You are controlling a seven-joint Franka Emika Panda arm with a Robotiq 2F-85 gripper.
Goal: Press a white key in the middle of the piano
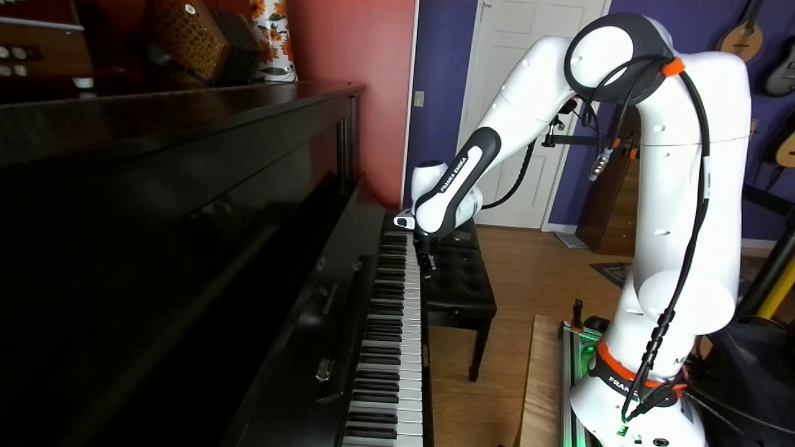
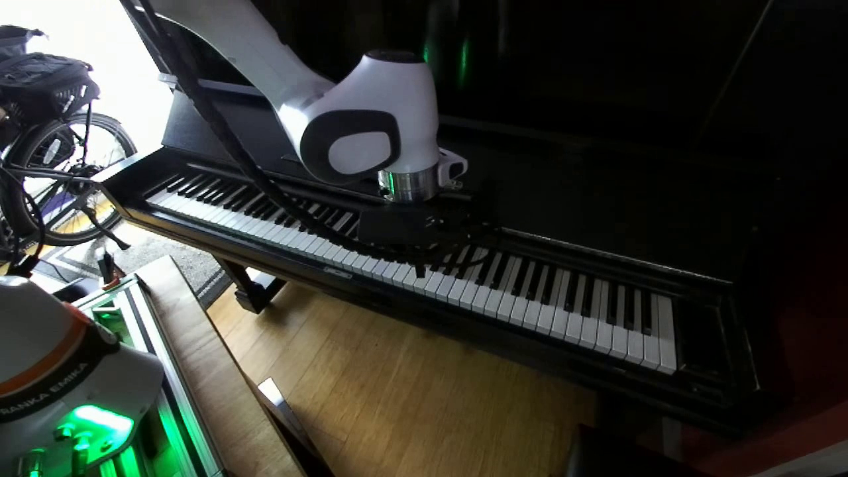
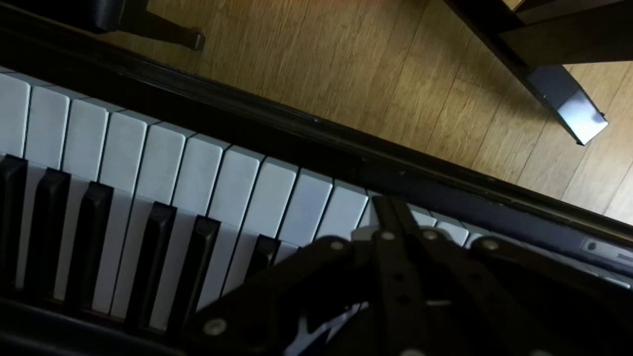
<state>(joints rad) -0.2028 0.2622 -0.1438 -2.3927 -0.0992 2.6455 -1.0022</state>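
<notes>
The piano [image 1: 248, 205] is a large black upright with its keyboard uncovered. It also shows in an exterior view [image 2: 636, 212] and the wrist view [image 3: 296, 126]. Its white keys [image 2: 520, 310] lie in a long row, also in an exterior view [image 1: 410, 347] and the wrist view [image 3: 267, 198]. My gripper [image 3: 392, 200] points down at the front part of the white keys, near the middle of the row in an exterior view [image 2: 420, 270]. Its fingers are together with nothing between them. Its tips cover part of a white key; I cannot tell if they touch it.
A black bench [image 1: 459, 279] stands by the keyboard's front. A wooden board [image 1: 535, 379] lies beside the robot base. The black front rail [image 3: 425, 180] borders the keys. A cable [image 2: 291, 212] hangs along the arm over the keys. A concertina [image 1: 199, 43] sits on the piano top.
</notes>
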